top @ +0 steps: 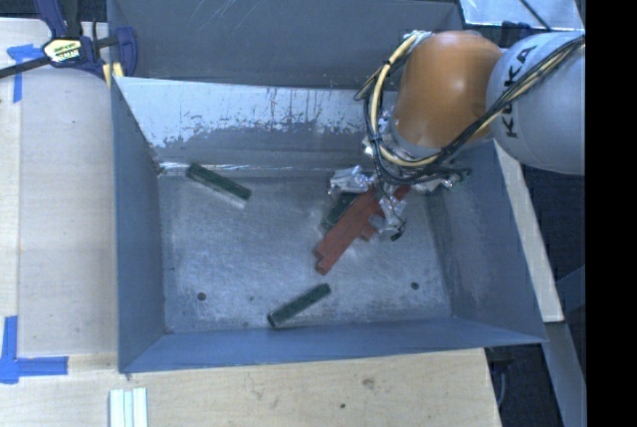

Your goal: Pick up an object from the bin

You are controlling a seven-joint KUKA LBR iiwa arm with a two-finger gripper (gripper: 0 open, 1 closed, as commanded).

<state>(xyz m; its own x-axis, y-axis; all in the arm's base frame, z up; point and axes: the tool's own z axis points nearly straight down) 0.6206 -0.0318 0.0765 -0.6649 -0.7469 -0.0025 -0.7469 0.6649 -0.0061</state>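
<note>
Supervisor: Status on the end effector, please?

Operator: On my screen the end effector (376, 201) sits low in the right half of the grey metal bin (139, 246), under the arm's orange dome cover (443, 92). I cannot tell whether it is spread or pressed together.

Supervisor: And the thing nearest to it?

Operator: I see a reddish-brown flat bar (341, 238) slanting across the middle of the bin. Its upper end runs right up to the end effector and its lower end points toward the near left. Whether it is pinched there I cannot say. A dark green piece (341, 208) shows just beside that upper end, partly hidden.

Supervisor: Anything else in there?

Operator: I count two more. One dark green flat stick (219, 182) lies near the far wall on the left, and a second dark green stick (299, 306) lies by the near wall. Both are well apart from the end effector.
</note>
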